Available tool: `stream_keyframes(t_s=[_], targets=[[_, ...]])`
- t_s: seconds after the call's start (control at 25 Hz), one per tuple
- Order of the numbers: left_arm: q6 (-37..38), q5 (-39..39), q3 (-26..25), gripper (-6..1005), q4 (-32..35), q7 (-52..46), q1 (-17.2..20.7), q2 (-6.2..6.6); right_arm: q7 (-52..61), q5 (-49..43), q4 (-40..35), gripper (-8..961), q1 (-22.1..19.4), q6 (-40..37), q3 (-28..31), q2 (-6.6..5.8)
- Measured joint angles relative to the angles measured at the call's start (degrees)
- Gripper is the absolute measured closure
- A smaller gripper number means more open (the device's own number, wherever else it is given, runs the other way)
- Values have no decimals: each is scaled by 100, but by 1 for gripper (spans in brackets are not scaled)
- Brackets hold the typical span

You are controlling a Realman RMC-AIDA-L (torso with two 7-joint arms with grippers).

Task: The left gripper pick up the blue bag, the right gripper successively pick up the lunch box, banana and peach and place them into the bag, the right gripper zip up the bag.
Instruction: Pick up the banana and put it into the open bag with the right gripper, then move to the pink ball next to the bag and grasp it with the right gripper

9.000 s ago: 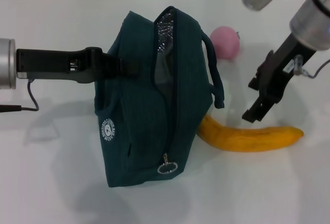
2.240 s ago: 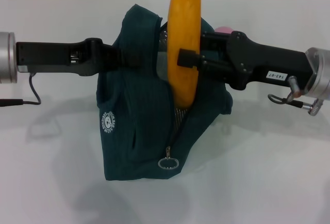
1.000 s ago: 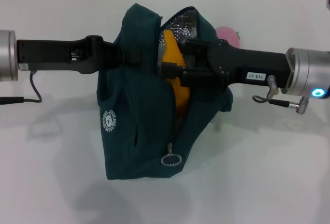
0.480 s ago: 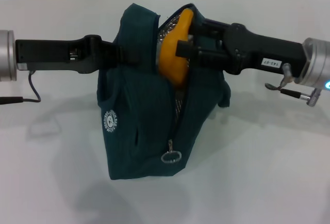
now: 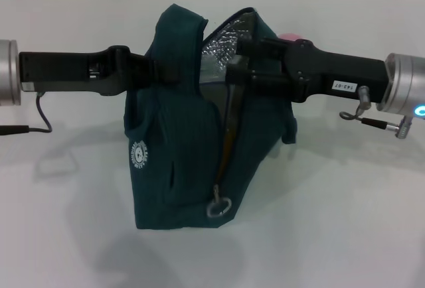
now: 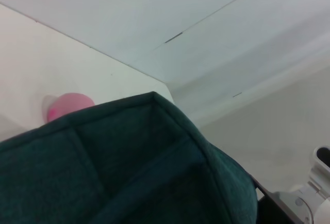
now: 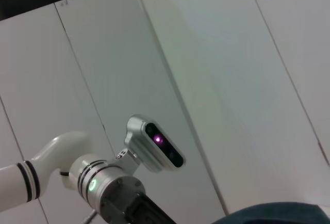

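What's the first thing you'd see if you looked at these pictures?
The big blue bag in the middle of the white table, held up with its top gaping so the silver foil lining shows. Two black arms meet at it: the left gripper clamps the bag's left side, and the right gripper reaches over the opening. A pink peach peeks out behind the bag.

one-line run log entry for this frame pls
left pincer: shut on blue bag, held up | right pincer: at bag mouth, grip unclear | banana: not visible | peach: on table behind bag
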Motion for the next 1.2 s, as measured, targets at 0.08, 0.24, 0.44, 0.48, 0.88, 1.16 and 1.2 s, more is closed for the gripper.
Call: stream_keyframes(t_s=[0.08,0.24,0.44,0.48,0.88,1.16,1.2], targets=[[3,0,0,959,0,-1,4,0,1,9,-9,152,-25,-12,22,-21],[13,0,0,959,0,-2,10,-3,4,45,-305,143,-275,-55,215,-43],[22,1,0,959,0,-2,37,-8,5,15,-776,132,-696,1,766,-69],[22,1,0,959,0,-1,44,-8,-8,8,-794,130,-738,38,887,-91],[29,-2,16,959,0,34,62,-9,-329,-192,-789,108,-776,1230,1112,-271],[30,-10,26,959,0,4,68,-9,-857,-518,-806,97,-784,2646,1097,-12],[31,-11,26,959,0,2,69,-9,-975,-562,-805,98,-784,2718,1103,12]])
